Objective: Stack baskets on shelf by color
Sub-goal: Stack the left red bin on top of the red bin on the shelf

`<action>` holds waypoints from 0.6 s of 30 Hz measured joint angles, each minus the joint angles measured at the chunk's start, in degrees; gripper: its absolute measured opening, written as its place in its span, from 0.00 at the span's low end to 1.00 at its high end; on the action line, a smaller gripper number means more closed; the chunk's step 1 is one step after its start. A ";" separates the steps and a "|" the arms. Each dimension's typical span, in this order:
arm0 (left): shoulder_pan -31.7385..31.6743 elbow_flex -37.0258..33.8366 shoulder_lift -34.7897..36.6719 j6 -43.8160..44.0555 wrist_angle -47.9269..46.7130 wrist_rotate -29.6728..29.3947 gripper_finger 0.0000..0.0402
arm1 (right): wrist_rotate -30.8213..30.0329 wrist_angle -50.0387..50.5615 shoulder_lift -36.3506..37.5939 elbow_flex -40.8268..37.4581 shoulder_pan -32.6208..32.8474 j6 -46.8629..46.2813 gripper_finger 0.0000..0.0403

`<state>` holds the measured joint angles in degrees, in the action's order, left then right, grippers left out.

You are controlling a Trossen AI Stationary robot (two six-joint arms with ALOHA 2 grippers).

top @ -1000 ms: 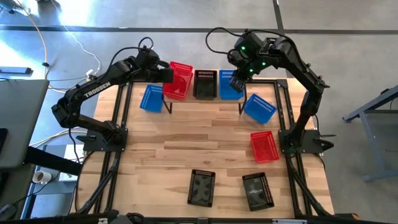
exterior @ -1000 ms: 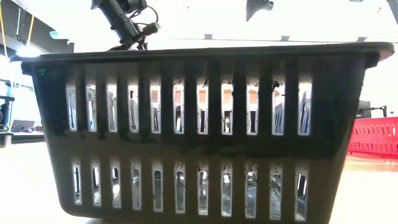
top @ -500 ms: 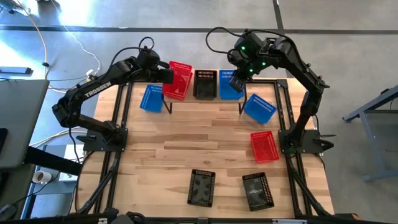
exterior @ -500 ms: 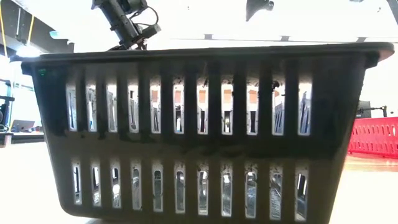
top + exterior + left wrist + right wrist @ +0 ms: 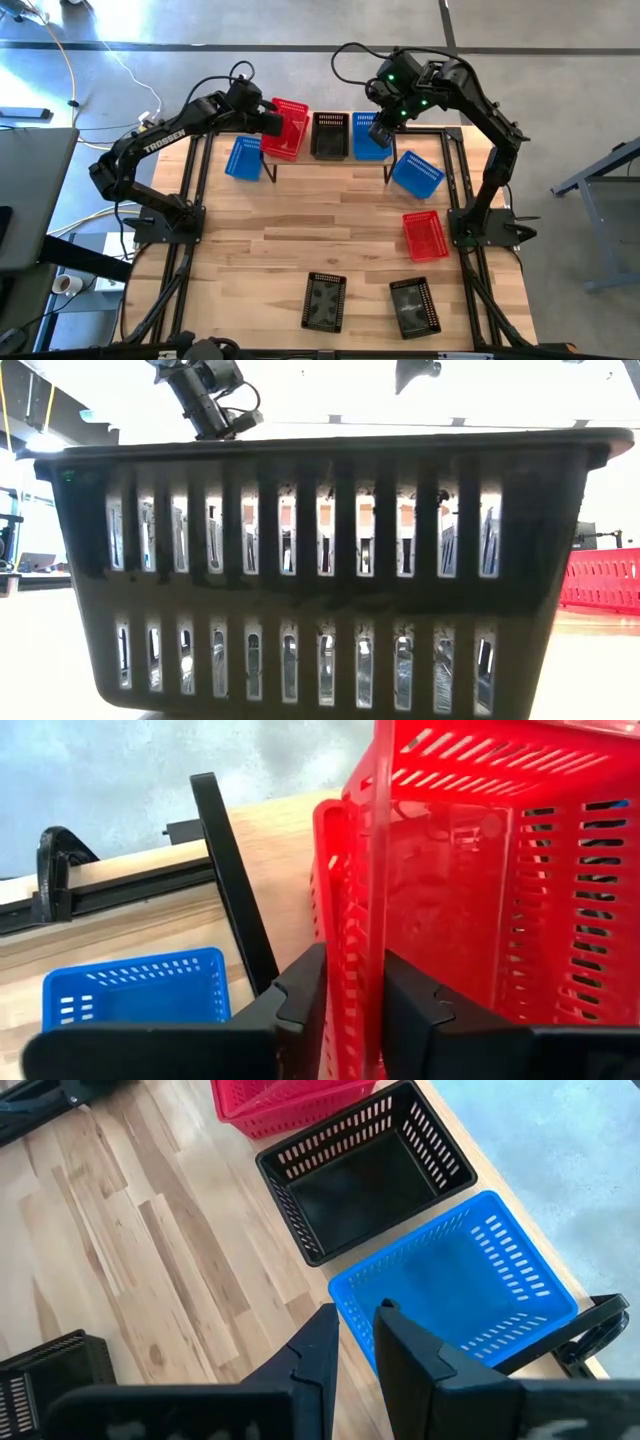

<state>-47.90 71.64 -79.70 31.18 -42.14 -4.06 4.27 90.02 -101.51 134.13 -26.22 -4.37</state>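
Note:
The shelf (image 5: 271,172) stands at the table's far edge and carries red, black (image 5: 330,135) and blue (image 5: 366,138) baskets side by side. My left gripper (image 5: 268,121) is shut on a tilted red basket (image 5: 291,128) over the shelf's left end. In the left wrist view a second red basket's rim (image 5: 328,910) shows just outside it. My right gripper (image 5: 380,131) is over the blue basket (image 5: 450,1290) on the shelf's right end, holding nothing. My left gripper pinches the red basket's side wall (image 5: 358,982) between its two fingers (image 5: 303,988), slanting down from the table's left. The basket sits tilted, and its lower part seems to rest in the other red basket. My right gripper comes slanting from above. Its fingers (image 5: 322,1338) are empty, well above the blue basket's rim (image 5: 352,1302). The basket stands level on the shelf.
On the table lie a blue basket (image 5: 243,158) left of the shelf, a blue one (image 5: 417,172) and a red one (image 5: 424,236) on the right, and two black ones (image 5: 324,300) (image 5: 414,306) near the front edge. One black basket (image 5: 320,560) fills the low view.
My left arm has shifted a little toward the table's right, over the shelf's left end, still shut on the red basket. The basket has hardly moved.

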 joint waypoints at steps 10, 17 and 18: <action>0.00 0.00 0.04 0.54 3.38 0.79 0.02 | 0.00 0.00 0.00 0.00 0.02 -0.34 0.14; 0.00 0.12 0.09 2.34 3.23 2.48 0.01 | 0.00 0.00 0.00 0.00 0.02 0.32 0.14; 0.00 0.56 0.11 2.60 2.62 2.79 0.01 | 0.00 0.00 0.00 0.00 0.02 0.36 0.14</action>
<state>-47.90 72.20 -79.59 33.78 -39.52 -1.27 4.27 90.02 -101.51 134.13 -26.20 -4.01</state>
